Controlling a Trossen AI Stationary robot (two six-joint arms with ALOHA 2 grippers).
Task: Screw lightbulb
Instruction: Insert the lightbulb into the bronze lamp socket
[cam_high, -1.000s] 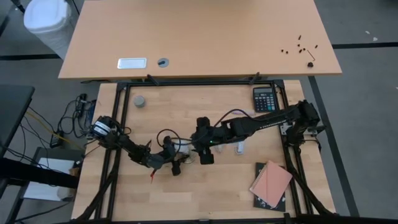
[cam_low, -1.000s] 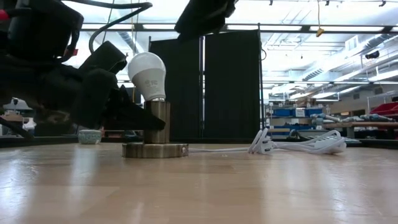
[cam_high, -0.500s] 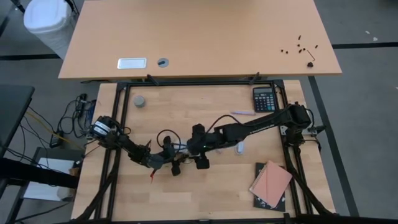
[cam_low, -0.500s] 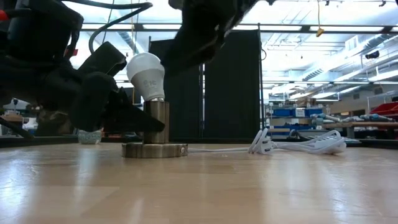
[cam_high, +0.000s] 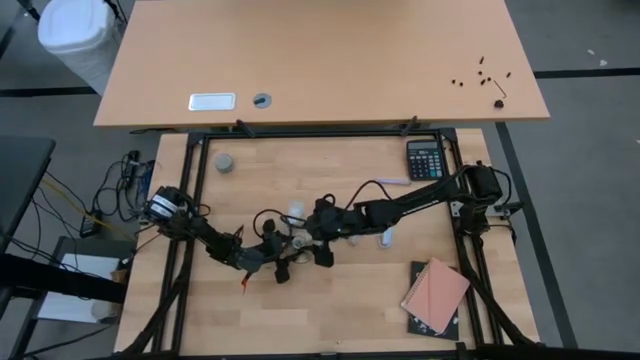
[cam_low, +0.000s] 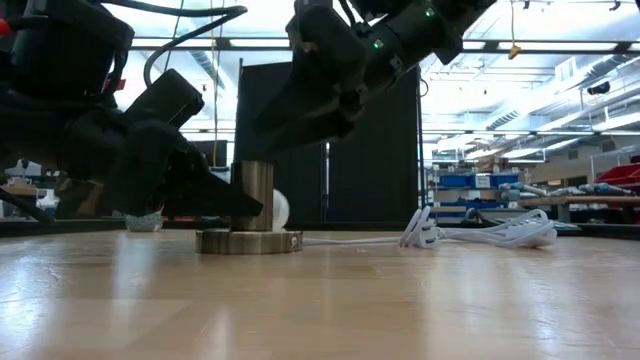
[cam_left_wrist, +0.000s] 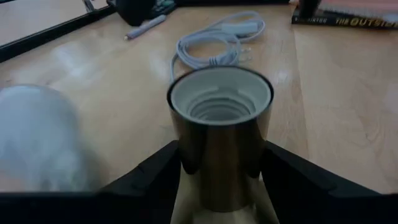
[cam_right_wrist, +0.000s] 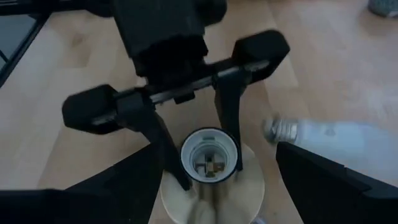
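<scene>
Bulb is out of the socket. Small white pear-shaped lightbulb w/ grey metal screw end (cam_right_wrist: 329, 135) lies on its side on the light wood table (cam_high: 330, 310), just beside the lamp base; blurred in both wrist views, and in low view only a white sliver (cam_low: 281, 209) shows behind the socket.

Brass-coloured cylindrical lamp socket (cam_left_wrist: 220, 118) stands upright on its round flat metal base (cam_low: 248, 241), white threaded mouth empty.

Left gripper (cam_right_wrist: 197, 169): dark fingers (cam_left_wrist: 149, 180) pinch the socket barrel from both sides, low down, steadying it.

Right gripper (cam_high: 312, 250): hangs above the socket and bulb, jaws spread, nothing between them.

White power cord (cam_left_wrist: 211, 45) coiled on the table beyond the socket; calculator (cam_high: 425, 158) and pink-covered notebook (cam_high: 436, 295) well apart on the right.

Risks, as I judge them:
- Bulb is round, free on a smooth top — a nudge from the right gripper on approach could roll it off toward the cord or under the left arm.
- Regrasp on the glass while it lies flat: off-centre pinch likely slips or leaves the thread end tilted, so cross-threading at the socket.
- Crowded spot: right fingers coming down beside the socket could clip the left gripper or tip the base.
- If the left grip slackens, the socket would turn w/ the bulb and nothing tightens.
</scene>
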